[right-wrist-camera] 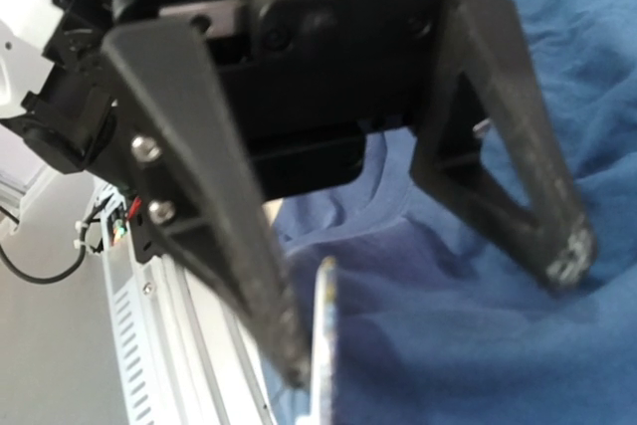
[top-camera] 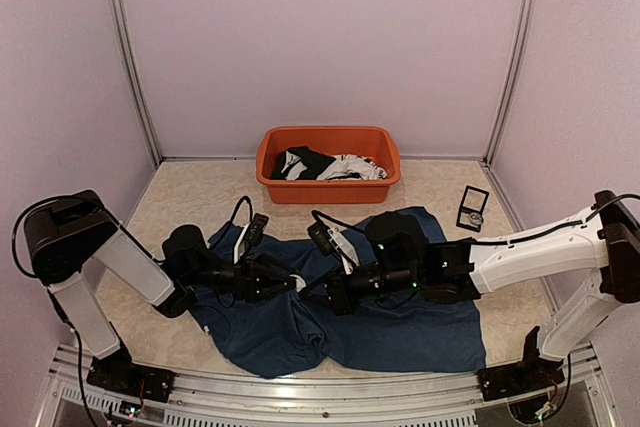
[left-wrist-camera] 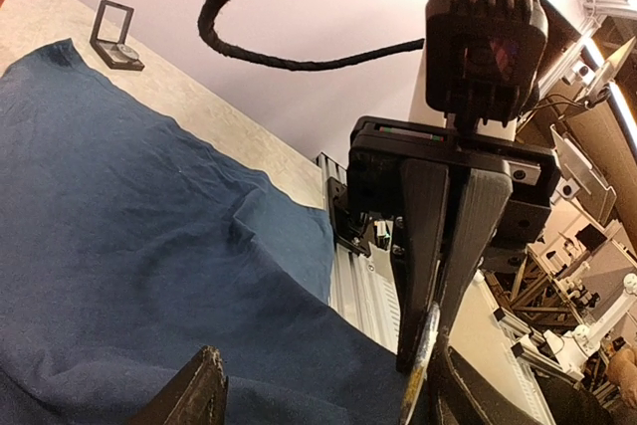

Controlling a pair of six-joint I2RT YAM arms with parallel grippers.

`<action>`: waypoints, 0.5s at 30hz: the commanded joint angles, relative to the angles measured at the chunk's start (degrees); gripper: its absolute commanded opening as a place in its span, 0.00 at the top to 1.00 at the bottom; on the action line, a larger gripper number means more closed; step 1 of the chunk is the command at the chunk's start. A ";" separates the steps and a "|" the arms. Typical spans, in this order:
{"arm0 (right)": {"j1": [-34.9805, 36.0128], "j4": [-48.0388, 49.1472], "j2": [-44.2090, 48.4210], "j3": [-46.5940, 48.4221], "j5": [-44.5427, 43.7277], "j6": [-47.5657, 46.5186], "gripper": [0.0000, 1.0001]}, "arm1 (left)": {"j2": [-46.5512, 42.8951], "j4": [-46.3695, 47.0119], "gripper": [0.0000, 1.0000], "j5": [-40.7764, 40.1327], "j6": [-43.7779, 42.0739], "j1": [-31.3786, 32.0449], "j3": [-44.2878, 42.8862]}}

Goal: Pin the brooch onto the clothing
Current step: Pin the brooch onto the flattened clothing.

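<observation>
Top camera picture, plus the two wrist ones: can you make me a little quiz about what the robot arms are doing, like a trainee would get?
1. True or false: the orange plastic tub holds black and white garments.
2. Pick one. The right arm's black tool is: A) wide open; B) shut on a thin flat brooch; C) shut on nothing.
3. Fill in: above the dark navy-blue soft T-shirt, the left arm's black tool has its fingers ____.
Key: 1 true; 2 B; 3 open.
</observation>
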State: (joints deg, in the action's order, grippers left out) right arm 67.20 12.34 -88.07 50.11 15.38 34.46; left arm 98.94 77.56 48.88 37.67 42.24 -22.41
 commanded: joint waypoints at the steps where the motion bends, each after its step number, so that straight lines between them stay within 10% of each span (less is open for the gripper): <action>1: 0.14 3.70 1.11 0.74 1.50 0.32 1.00 | -0.64 2.11 0.35 -1.86 -0.71 -0.75 0.60; 15: -0.38 3.91 1.21 0.31 1.53 1.10 1.00 | -2.42 3.43 0.30 3.28 -1.96 -1.19 1.40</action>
State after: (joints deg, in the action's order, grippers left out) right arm 67.18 12.75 -88.07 50.11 15.49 34.70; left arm 98.59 77.54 49.45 37.47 41.74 -22.17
